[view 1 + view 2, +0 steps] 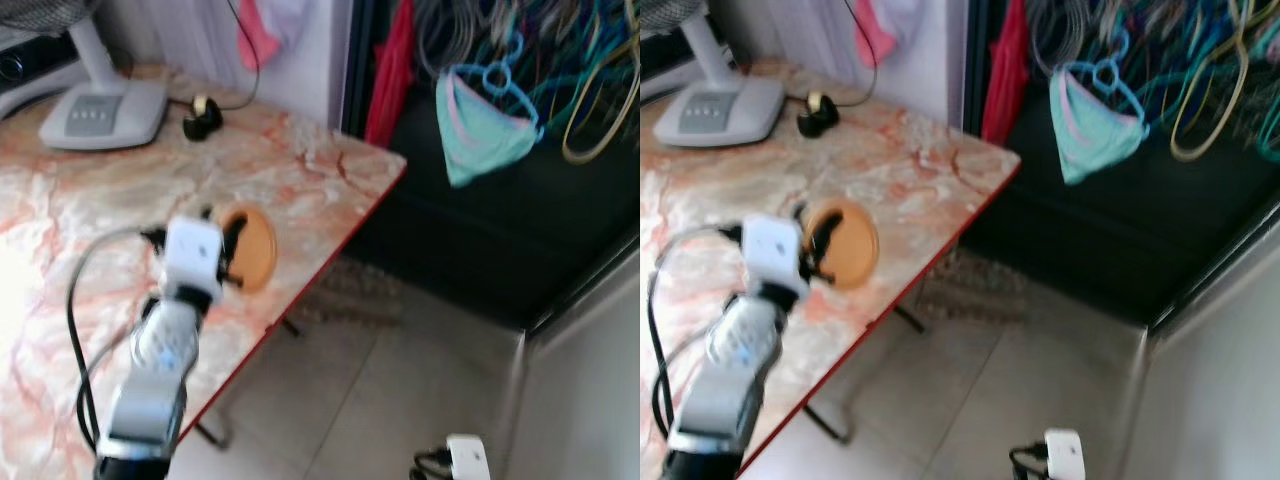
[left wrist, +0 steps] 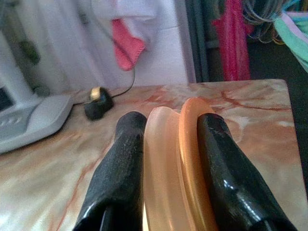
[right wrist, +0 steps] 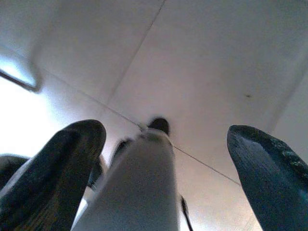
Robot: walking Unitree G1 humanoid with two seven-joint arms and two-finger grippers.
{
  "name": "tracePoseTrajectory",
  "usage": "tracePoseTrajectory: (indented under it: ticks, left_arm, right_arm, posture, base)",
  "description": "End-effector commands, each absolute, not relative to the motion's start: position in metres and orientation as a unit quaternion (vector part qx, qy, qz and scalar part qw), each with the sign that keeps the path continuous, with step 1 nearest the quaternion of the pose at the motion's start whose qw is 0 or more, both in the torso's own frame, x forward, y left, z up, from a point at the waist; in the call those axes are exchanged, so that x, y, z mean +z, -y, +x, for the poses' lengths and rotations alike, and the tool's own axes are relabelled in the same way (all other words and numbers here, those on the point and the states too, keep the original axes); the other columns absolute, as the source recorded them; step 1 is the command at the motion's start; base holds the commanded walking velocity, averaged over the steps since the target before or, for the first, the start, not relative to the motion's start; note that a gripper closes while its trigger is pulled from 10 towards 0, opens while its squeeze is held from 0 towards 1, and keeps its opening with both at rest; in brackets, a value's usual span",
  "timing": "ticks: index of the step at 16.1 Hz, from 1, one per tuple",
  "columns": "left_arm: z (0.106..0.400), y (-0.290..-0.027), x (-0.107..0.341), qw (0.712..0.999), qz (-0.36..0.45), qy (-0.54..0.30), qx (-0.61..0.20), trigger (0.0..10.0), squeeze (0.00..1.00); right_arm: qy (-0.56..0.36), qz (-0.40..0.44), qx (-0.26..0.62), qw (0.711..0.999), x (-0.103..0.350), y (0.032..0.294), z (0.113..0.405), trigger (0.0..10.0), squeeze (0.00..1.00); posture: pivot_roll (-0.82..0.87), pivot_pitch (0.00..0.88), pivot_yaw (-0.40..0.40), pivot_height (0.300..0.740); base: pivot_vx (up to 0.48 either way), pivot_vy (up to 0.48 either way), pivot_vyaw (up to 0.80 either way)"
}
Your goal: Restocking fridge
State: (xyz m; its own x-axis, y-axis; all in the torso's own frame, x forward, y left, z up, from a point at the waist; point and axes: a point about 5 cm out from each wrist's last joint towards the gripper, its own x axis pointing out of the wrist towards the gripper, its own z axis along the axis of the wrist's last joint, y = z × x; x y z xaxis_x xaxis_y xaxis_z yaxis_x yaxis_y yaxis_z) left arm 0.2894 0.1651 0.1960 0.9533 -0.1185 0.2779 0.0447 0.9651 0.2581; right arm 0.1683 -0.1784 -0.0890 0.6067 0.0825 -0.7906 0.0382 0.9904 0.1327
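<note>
No readable text anywhere in these frames, honestly. The white fan base point(image 1: 100, 112) at the far left of the marble table point(image 1: 300, 170) has a row of small buttons, but any markings on them are too blurry to make out. The orange lid point(image 2: 180, 163) shows no print or label. Nothing legible on the hanging clothes either.

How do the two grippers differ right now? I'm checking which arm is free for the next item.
The left gripper is raised over the marble table, while the right gripper hangs low over the tiled floor. The left gripper's fingers are shut on an orange disc held on edge; the right gripper's fingers are spread apart. Both have two long black fingers.
</note>
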Motion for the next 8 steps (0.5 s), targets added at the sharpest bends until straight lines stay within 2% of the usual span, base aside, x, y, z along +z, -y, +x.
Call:
tracePoseTrajectory:
  ticks: [1,8]
  left_arm:
    - [0.2886,-0.1544,0.1995,0.979,0.116,0.157,-0.062,10.0,0.00]
    - [0.2897,-0.1534,0.1981,0.979,0.106,0.155,-0.074,10.0,0.00]
  right_arm:
    - [-0.456,0.064,0.002,0.888,-0.0922,0.1854,0.1594,10.0,0.00]
    - [-0.455,0.067,0.000,0.888,-0.0922,0.1831,0.1603,10.0,0.00]
  posture:
    - [0.01,0.125,0.005,0.740]
    - [0.01,0.119,0.017,0.740]
  base:
    - [0.000,0.000,-0.80]
    - [0.000,0.000,-0.80]
